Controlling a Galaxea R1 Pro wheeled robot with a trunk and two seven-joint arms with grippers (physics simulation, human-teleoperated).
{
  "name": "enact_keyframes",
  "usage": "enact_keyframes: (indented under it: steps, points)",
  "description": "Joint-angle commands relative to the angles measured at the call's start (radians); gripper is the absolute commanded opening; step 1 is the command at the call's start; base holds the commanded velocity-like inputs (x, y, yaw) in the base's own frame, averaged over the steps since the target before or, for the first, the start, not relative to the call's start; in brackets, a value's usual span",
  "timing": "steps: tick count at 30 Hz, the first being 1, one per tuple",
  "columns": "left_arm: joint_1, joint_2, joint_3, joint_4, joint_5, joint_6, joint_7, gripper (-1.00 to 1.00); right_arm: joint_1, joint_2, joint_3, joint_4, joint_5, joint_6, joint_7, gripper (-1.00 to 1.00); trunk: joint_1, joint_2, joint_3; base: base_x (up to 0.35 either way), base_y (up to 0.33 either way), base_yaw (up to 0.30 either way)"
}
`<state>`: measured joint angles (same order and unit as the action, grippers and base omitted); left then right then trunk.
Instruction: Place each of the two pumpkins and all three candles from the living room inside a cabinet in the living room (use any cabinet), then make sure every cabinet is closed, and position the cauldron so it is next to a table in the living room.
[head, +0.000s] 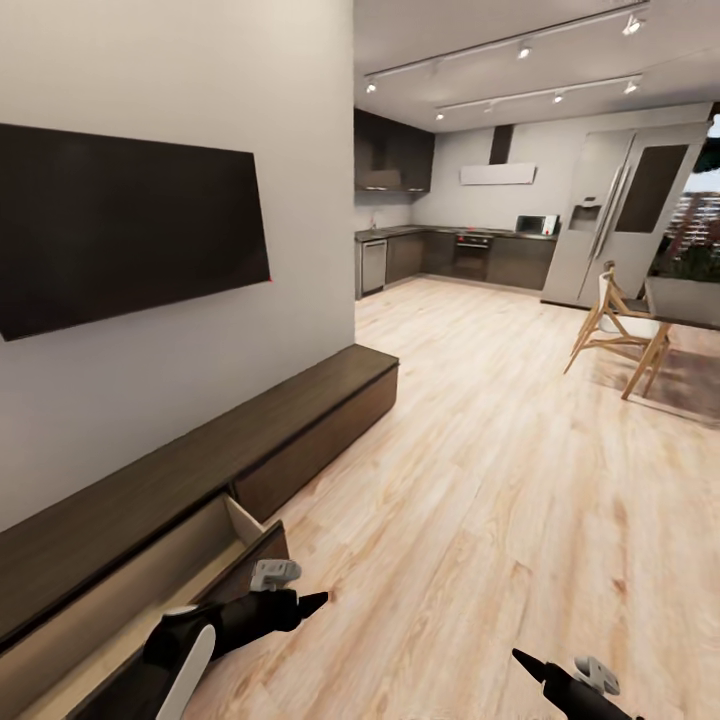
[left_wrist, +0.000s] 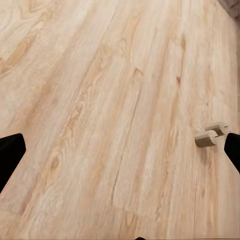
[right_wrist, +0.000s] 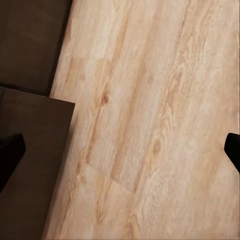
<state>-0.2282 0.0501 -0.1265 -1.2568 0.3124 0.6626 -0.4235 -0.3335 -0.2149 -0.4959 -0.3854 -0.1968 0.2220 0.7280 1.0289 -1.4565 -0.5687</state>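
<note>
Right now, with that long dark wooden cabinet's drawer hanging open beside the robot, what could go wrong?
1. The pulled-out drawer of the long dark brown wooden cabinet juts over the pale wood floor close by the right gripper; a turn might knock it.
2. The drawer's visible part looks empty, so shutting it now could leave the items outside.
3. Both grippers, the right one too, appear open and empty.

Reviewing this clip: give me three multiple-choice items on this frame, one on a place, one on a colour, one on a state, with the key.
1. Where does the cabinet stand?
A. Under the TV
B. Beside the fridge
C. Under the dining table

2. What colour is the cabinet's outside?
A. White
B. Dark brown
C. Red

3. What state is the cabinet's nearest drawer in?
A. Pulled open
B. Shut flush
C. Removed

Key: 1 A, it runs along the wall below the screen. 2 B, top and fronts are dark wood. 3 A, its pale inside shows by the right gripper.
</note>
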Motion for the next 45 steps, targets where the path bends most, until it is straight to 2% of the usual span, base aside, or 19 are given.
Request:
enact_keyframes:
  steps: [1,21,35,45]
  points:
    - [0.000,0.001,-0.001,-0.001,0.005,0.006,0.001,1.00,-0.001,0.001,-0.004,0.000,-0.007,0.010,0.004,1.00,0.000,-0.001,-0.001,0.000,-0.007,-0.292]
    - [0.000,0.000,-0.001,0.000,0.001,0.006,0.004,1.00,-0.001,0.001,-0.004,0.000,-0.007,0.010,0.004,1.00,0.000,-0.001,0.003,0.021,-0.205,-0.293]
    - [0.000,0.000,-0.001,0.002,-0.001,0.005,0.006,1.00,-0.001,0.001,-0.005,0.000,-0.006,0.010,0.005,1.00,0.000,-0.001,0.007,0.196,-0.180,-0.272]
    - [0.000,0.000,-0.001,0.002,-0.001,0.005,0.005,1.00,-0.001,0.001,-0.006,0.000,-0.006,0.010,0.005,1.00,0.000,-0.001,0.007,0.278,-0.028,-0.187]
